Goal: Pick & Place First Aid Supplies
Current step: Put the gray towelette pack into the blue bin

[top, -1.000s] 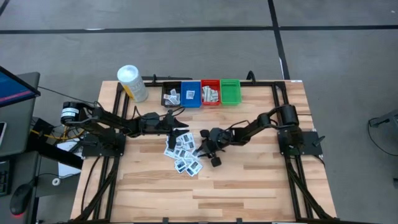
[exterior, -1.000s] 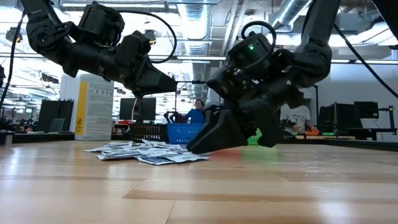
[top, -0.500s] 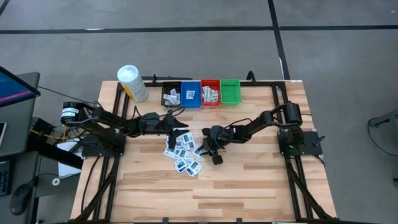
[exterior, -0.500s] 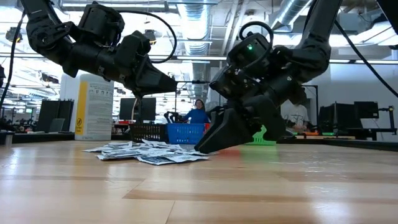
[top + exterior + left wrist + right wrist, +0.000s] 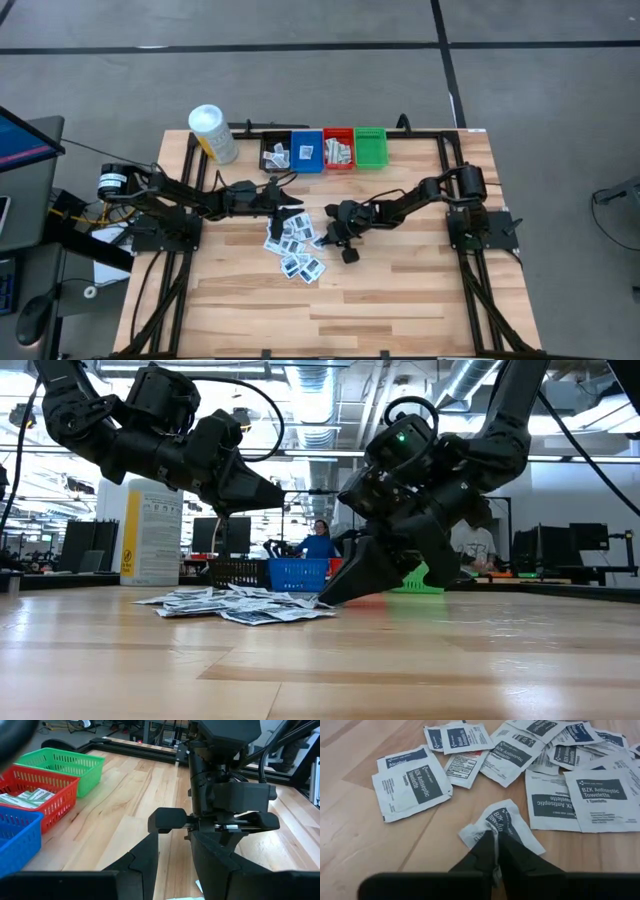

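Note:
The first aid supplies are a pile of white packets with dark labels (image 5: 295, 245) in the middle of the table, shown close up in the right wrist view (image 5: 545, 765). My right gripper (image 5: 326, 238) is down at the pile's right edge, shut on one packet (image 5: 502, 820). My left gripper (image 5: 291, 203) hangs above the pile's far-left side. It is open, and table and the edges of white packets show between its fingers (image 5: 175, 865). More packets lie in the black (image 5: 276, 153), blue (image 5: 307, 150) and red (image 5: 338, 150) bins. My right gripper pinches one white packet at its edge (image 5: 495, 829) between the two fingertips (image 5: 512, 852). The fingers slant down from the table's right side. The packet is buckled up at the pinch, and the rest of it lies on the wood, apart from the pile's other packets.
Four small bins stand in a row at the far edge, the green one (image 5: 370, 147) rightmost. A white-capped yellow container (image 5: 213, 133) stands at the far left. Black frame rails (image 5: 447, 150) run along the table's sides. Bare wood (image 5: 400, 300) fills the near half.
My right gripper has tipped a little steeper at the pile's right edge and shut its fingers on one packet, which has crumpled up at the pinch. My left gripper has kept still.

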You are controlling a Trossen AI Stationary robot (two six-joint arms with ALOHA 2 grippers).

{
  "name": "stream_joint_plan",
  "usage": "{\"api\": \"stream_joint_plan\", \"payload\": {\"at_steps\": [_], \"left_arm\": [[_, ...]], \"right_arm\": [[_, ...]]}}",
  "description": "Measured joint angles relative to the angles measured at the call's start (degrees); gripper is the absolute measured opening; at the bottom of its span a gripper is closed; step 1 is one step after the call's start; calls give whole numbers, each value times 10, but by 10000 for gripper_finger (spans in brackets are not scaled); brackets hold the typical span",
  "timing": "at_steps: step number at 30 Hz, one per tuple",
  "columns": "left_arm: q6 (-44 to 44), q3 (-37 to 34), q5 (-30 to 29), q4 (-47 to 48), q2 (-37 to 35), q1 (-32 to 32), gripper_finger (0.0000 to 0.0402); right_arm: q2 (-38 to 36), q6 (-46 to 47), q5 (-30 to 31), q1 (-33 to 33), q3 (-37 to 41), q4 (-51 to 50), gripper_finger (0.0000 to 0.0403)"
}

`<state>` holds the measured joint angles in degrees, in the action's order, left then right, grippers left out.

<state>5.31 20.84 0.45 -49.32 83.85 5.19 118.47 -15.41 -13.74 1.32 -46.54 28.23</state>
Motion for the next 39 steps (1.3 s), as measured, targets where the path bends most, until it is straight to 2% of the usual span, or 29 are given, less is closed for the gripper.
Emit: {"api": "stream_joint_plan", "payload": {"at_steps": [7, 10, 13, 18, 22, 25, 31, 39], "left_arm": [[45, 0, 0, 0, 0, -4, 117], [103, 0, 0, 0, 0, -1, 117], [181, 0, 0, 0, 0, 9, 121], [236, 1, 0, -3, 0, 17, 129], [249, 1, -11, -20, 0, 16, 129], [250, 3, -12, -38, 0, 15, 130], [245, 30, -13, -40, 12, 3, 129], [235, 75, 1, -48, 71, -4, 129]], "right_arm": [[-72, -4, 28, -4, 5, -70, 5], [-119, -8, 107, -19, 10, -123, 9], [-161, -24, 214, -43, 9, -141, 8], [-209, -46, 386, -86, 8, -123, 4], [-226, -75, 469, -108, 6, -79, 8], [-225, -102, 498, -115, 6, -50, 9], [-225, -119, 499, -118, -6, -35, 7], [-225, -132, 503, -118, -17, -43, 10]]}}
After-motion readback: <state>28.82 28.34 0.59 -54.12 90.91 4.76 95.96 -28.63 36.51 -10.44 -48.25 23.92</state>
